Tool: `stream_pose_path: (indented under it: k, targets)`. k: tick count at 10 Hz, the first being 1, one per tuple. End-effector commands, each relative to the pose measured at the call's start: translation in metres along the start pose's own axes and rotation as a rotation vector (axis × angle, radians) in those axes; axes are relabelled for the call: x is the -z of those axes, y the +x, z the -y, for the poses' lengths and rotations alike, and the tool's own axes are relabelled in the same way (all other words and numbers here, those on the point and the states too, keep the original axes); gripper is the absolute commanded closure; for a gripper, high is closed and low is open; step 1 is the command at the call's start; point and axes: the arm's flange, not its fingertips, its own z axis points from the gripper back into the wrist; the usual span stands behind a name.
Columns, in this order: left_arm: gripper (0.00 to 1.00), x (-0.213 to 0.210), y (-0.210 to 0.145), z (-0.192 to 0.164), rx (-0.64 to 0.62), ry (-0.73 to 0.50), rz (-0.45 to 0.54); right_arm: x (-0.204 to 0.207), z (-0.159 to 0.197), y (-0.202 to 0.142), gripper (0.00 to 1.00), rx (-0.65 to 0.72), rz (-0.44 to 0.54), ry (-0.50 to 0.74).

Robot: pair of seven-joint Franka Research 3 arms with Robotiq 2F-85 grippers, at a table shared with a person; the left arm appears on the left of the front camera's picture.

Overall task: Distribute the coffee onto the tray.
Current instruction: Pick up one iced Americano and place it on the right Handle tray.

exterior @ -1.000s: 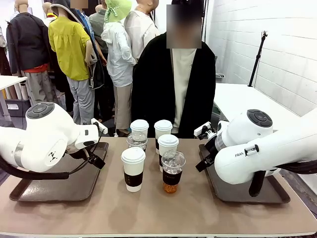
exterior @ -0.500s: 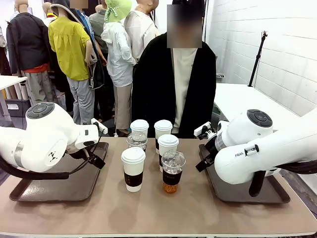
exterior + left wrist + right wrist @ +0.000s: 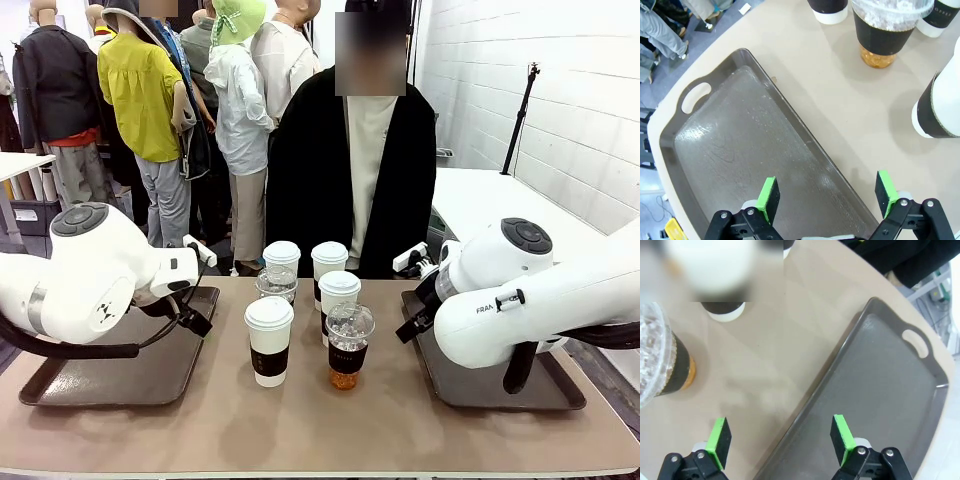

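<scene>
**Right arm (image 3: 500,300) edging slightly, coffee cups (image 3: 269,340) staying put**

Spread wide and holding nothing, the left hand (image 3: 826,180) is straddling the left tray (image 3: 715,150) rim. The right hand (image 3: 779,422), equally wide, is straddling the right tray (image 3: 890,390) rim. Cups are standing clustered mid-bench (image 3: 200,430), between both trays.

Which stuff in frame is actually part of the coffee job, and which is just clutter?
Job:
- white lidded cups
- dome-lidded cups
- left tray
- right tray

Just about:
- side table, behind on the right
- black stand, by the wall
</scene>
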Motion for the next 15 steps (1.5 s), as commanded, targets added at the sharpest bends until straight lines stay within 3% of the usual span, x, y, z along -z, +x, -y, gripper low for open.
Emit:
stream_pose_path:
  k: [1, 5, 9, 13, 15]
  targets:
    - [0.0, -0.026, 0.011, -0.004, 0.026, 0.015, 0.002, -0.023, 0.01, 0.009, 0.0, 0.006, 0.019, 0.005]
    - [0.0, -0.086, 0.028, 0.007, 0.067, 0.058, 0.036, -0.07, 0.009, 0.016, 0.0, -0.018, 0.065, 0.017]
    - [0.0, -0.105, 0.029, 0.006, 0.096, 0.065, 0.049, -0.088, 0.012, 0.014, 0.0, -0.03, 0.094, 0.017]
    - [0.0, -0.126, 0.023, -0.004, 0.27, -0.118, 0.179, -0.113, 0.028, 0.003, 0.0, -0.078, 0.232, 0.166]
    - [0.0, -0.136, 0.024, -0.011, 0.32, -0.189, 0.181, -0.119, 0.033, 0.005, 0.0, -0.08, 0.251, 0.19]
